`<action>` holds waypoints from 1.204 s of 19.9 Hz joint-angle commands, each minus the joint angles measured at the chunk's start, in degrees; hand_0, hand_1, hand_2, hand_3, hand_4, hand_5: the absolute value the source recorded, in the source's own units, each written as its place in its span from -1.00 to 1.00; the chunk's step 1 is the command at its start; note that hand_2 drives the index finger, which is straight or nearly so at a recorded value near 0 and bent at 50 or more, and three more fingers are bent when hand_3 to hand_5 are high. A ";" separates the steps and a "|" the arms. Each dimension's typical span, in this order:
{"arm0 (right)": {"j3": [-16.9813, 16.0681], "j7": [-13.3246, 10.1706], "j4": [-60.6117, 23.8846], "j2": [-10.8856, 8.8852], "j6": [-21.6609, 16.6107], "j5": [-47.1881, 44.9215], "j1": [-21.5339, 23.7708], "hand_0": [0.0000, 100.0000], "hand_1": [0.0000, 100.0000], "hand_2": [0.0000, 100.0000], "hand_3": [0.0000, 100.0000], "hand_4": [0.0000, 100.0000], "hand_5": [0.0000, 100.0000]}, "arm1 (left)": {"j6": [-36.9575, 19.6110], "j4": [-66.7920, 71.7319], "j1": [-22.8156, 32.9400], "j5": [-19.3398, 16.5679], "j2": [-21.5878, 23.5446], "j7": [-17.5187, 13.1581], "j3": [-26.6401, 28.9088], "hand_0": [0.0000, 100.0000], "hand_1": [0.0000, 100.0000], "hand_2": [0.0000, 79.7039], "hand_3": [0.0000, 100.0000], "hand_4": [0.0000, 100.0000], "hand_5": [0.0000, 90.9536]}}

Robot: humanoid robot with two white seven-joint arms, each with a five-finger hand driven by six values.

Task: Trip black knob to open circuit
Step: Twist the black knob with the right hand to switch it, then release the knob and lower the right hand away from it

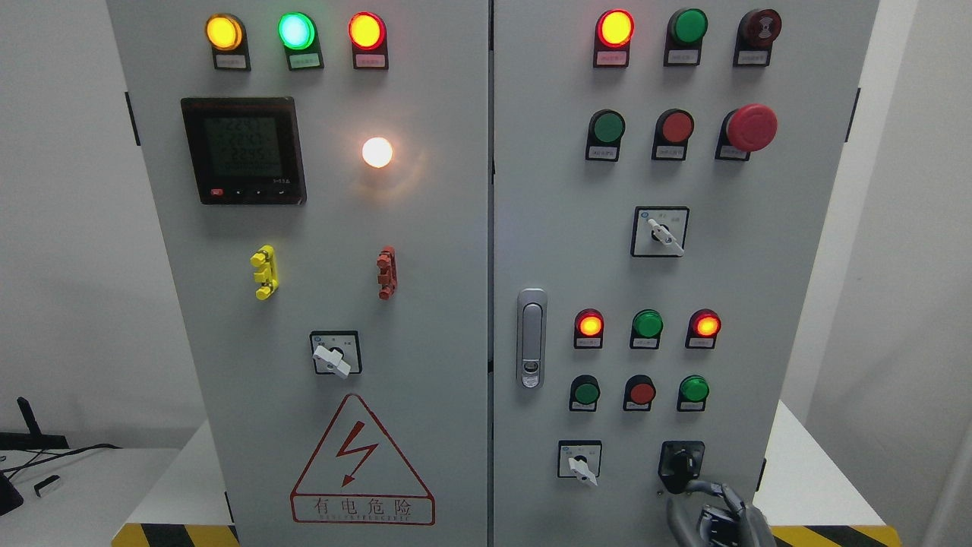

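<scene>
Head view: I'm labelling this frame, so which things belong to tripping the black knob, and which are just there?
Belongs to the job:
black knob, lower right of the right door
right hand, fingers reaching up just below the knob

Just there:
white selector switches
red mushroom button
indicator lamps
digital meter
door latch
warning triangle

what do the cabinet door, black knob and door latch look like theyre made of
Cabinet door: probably sheet metal with matte light-grey paint; it looks flat, even and dull. Black knob: likely moulded plastic, glossy black with a small highlight; the right hand reaches it from below. Door latch: seems to be metal or metallised plastic, with a silvery satin sheen.
</scene>
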 commanded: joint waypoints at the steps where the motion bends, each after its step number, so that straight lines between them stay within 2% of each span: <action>1: -0.56 0.33 -0.33 0.65 -0.06 -0.01 -0.02 -0.15 0.38 -0.03 1.00 0.99 0.85 | 0.02 0.00 0.00 -1.76 0.02 0.04 0.00 -0.76 -0.22 -1.00 -1.00 -1.00 -1.00; 13: -1.53 0.50 0.19 0.74 0.03 -0.01 -0.11 -0.15 0.38 -0.08 1.00 0.99 0.85 | 0.02 0.00 0.00 -1.76 -0.07 0.04 0.00 -0.76 -0.22 -1.00 -1.00 -1.00 -1.00; 24: -4.43 1.47 0.55 0.74 -0.23 -0.01 -0.11 -0.14 0.37 -0.14 1.00 0.97 0.84 | 0.02 0.00 0.00 -1.76 0.02 0.04 0.00 -0.76 -0.22 -1.00 -1.00 -1.00 -1.00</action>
